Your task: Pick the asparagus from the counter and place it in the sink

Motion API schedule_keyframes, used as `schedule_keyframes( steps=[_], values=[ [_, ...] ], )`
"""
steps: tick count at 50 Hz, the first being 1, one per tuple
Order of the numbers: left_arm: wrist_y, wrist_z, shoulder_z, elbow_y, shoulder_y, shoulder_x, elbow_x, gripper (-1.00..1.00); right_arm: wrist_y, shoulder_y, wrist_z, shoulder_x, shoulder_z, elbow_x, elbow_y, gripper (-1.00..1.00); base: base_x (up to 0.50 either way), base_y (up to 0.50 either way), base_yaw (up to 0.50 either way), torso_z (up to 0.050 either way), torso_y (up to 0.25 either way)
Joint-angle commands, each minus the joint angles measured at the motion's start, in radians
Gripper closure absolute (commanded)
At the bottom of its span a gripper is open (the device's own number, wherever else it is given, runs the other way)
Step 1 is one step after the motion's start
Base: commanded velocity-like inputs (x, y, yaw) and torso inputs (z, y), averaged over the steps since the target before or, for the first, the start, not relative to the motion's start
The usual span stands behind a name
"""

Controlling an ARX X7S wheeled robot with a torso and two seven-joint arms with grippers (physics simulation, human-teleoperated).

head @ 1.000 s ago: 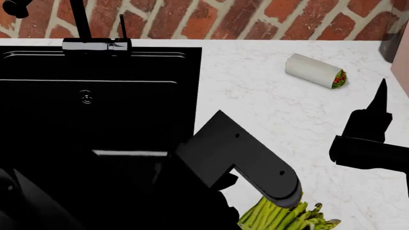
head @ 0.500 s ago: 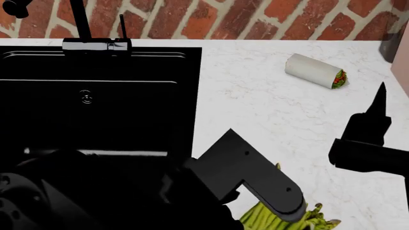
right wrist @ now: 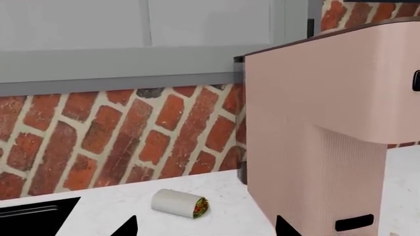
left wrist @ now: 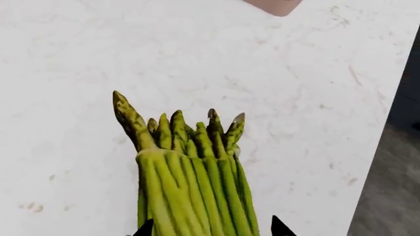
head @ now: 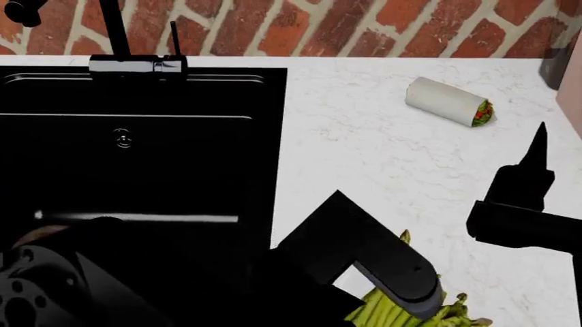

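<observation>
Left gripper [left wrist: 210,230] fingertips flank asparagus [left wrist: 190,177], contact unclear; its arm hides the bases; right gripper [right wrist: 204,227] fingertips apart, empty.

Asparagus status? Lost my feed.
Left pincer open, straddling green asparagus bunch on white marble counter. Right pincer open, idle. Black sink partly hidden by left arm.

Kitchen: sink [head: 136,157], marble counter [head: 364,150], brick backsplash [head: 364,27]
</observation>
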Motion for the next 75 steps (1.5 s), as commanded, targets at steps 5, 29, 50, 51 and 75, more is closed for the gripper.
schedule_keyframes(
  steps=[5,29,50,51,75],
  values=[
    [-0.001,-0.077,0.078,-0.046,0.005,-0.019,0.106,1.00,0.003,-0.010,0.015,0.007,0.027,0.014,-0.008,-1.00,0.00,0.00,0.00,-0.003,0.000],
    [0.112,-0.285,-0.042,0.103,-0.087,-0.081,-0.061,1.00,-0.015,-0.007,0.007,0.010,0.002,0.002,0.005,-1.00,0.00,0.00,0.00,0.000,0.000],
    [0.154,-0.241,-0.089,-0.023,-0.137,-0.199,0.052,1.00,-0.024,0.007,0.007,0.015,-0.022,-0.002,0.012,-1.00,0.00,0.00,0.00,0.000,0.000],
    [0.157,-0.232,-0.090,-0.039,-0.138,-0.205,0.065,1.00,-0.027,0.007,0.005,0.014,-0.023,-0.005,0.013,-1.00,0.00,0.00,0.00,0.000,0.000],
    [0.228,-0.038,-0.042,-0.447,-0.183,-0.334,0.333,1.00,-0.054,-0.014,-0.012,0.015,-0.028,-0.019,0.019,-1.00,0.00,0.00,0.00,0.000,0.002]
  ],
)
